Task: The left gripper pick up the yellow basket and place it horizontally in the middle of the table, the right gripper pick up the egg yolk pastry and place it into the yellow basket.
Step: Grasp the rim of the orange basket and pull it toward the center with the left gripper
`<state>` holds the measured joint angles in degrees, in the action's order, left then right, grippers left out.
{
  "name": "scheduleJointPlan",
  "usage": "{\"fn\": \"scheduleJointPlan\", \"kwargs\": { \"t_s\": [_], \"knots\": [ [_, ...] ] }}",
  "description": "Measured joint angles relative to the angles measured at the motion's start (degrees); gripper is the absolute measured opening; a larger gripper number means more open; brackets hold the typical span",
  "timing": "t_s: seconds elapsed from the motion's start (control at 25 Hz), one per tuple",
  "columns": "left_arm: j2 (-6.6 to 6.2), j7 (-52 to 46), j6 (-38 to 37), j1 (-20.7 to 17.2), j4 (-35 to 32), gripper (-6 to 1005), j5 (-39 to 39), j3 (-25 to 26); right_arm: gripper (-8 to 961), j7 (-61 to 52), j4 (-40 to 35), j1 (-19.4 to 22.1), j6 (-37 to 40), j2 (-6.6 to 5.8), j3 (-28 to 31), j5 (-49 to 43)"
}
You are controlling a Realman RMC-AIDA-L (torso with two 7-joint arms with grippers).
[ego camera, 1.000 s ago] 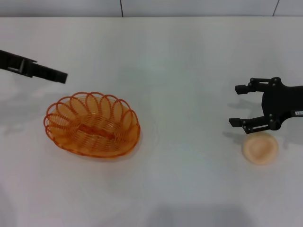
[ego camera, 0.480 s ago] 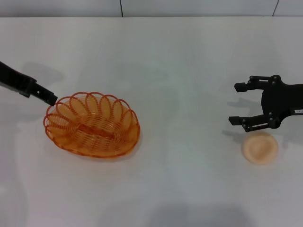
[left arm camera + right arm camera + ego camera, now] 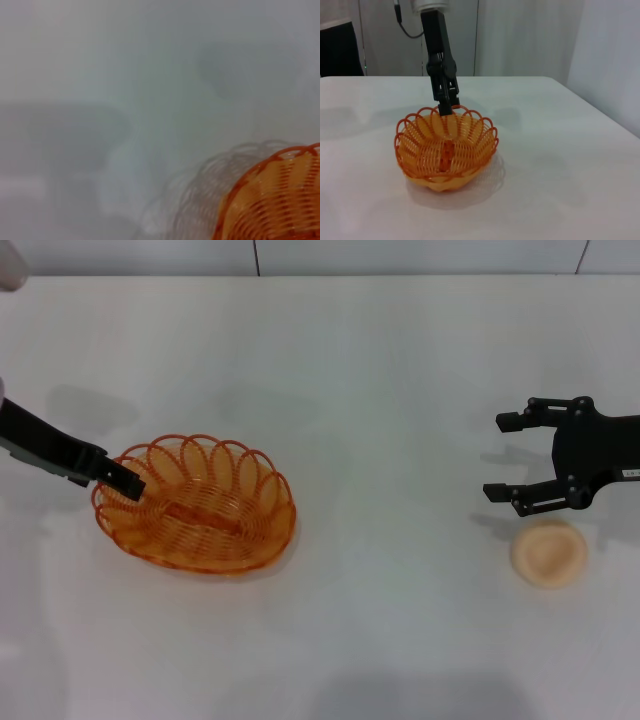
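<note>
I'm seeing the left gripper (image 3: 128, 480) reaching the yellow basket (image 3: 196, 504) at its left rim on the table (image 3: 380, 370); its grip looks unclear. The right gripper (image 3: 503, 458) is hovering spread wide, empty, just above the egg yolk pastry (image 3: 548, 553).

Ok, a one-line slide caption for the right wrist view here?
Left gripper reaches down to the far rim of the yellow basket on the white table.

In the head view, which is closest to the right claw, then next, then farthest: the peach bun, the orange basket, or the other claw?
From the right gripper:
1. Round peach-cream egg yolk pastry, just beside it.
2. Oval orange-yellow wire basket, on the table's left.
3. Left gripper, at the basket's far-left rim.
</note>
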<state>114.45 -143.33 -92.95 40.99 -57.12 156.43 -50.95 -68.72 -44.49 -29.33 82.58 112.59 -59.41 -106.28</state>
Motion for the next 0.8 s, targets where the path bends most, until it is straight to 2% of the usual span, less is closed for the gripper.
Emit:
{"fn": "scheduleJointPlan", "kwargs": {
  "t_s": [0.2, 0.56, 0.8],
  "knots": [
    [0.39, -0.1, 1.86, -0.07, 2.15, 715, 0.12, -0.04, 869, 0.07, 0.0, -0.02, -0.06, -0.03, 0.0, -0.06],
    [0.74, -0.29, 2.05, -0.11, 2.24, 697, 0.18, -0.29, 868, 0.74, 0.02, 0.01, -0.51, -0.35, 0.0, 0.01],
    [1.03, -0.58, 2.75, -0.2, 2.33, 531, 0.78, -0.73, 868, 0.78, 0.02, 0.05, -0.68, -0.36, 0.0, 0.03]
  ]
}}
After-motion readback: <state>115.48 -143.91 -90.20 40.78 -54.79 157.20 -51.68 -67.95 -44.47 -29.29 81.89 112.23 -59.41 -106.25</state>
